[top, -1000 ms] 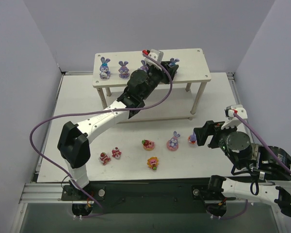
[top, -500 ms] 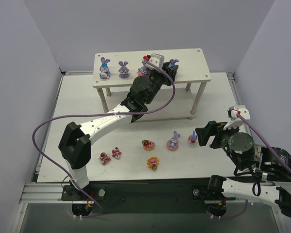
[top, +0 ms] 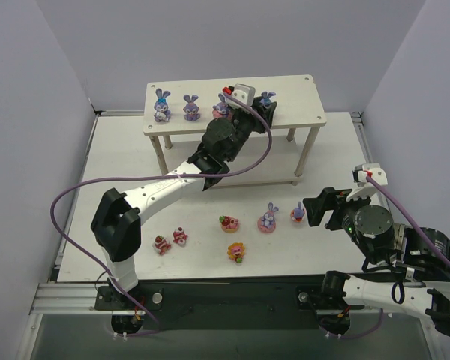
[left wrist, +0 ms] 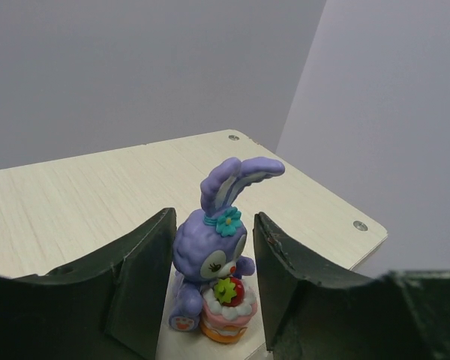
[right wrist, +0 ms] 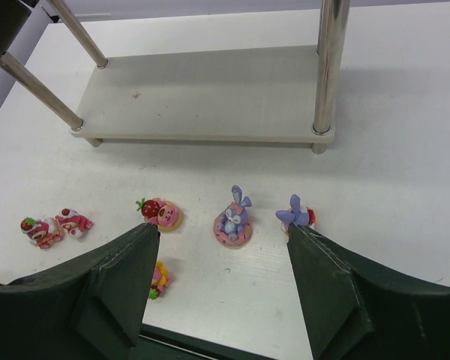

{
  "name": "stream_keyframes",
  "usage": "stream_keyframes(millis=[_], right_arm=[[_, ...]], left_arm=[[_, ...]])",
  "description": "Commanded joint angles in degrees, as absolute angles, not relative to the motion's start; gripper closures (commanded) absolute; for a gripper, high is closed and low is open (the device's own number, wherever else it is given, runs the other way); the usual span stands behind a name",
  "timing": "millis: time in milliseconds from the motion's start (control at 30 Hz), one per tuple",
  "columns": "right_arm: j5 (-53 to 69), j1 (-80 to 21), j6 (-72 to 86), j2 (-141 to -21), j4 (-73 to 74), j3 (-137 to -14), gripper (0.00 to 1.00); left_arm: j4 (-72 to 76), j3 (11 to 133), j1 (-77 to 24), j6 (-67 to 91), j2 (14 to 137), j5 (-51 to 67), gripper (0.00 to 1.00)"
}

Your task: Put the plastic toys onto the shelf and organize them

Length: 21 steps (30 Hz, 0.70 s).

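Purple bunny [left wrist: 210,256], pale wood-grain shelf [left wrist: 75,202]

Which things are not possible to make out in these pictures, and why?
Top view: the left arm covers most of the fourth purple plastic bunny on the pale wooden shelf.
Left wrist view: whether the left fingers touch the cake-holding purple bunny is unclear.
Right wrist view: a right finger hides part of the orange cake-like toy.
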<state>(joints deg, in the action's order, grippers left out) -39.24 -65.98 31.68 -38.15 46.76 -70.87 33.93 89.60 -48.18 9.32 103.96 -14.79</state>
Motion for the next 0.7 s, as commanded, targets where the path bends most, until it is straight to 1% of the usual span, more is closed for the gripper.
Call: stream_keyframes(millis=[0,433,600,667], right_arm=[[-41.40,-65.57,31.99,-37.71,47.11,-70.58,0.30],[-41.48,-65.57,32.26,-37.62,47.29,-70.58,0.30],[-40.26,-65.57,34.10,-39.11,47.46,-71.28,0.29],[-40.34,-65.57,34.71,-40.25,47.72,-71.02,0.27]], left_arm=[[34.37,90.88,-48.43,9.31,102.74,-14.50,0.42],[34.45,90.88,-50.01,8.79,100.64,-14.94,0.29],[34.01,90.09,-52.73,5.54,98.18,-17.57,0.25],[34.28,88.52,-53.17,5.19,97.12,-18.54,0.24]])
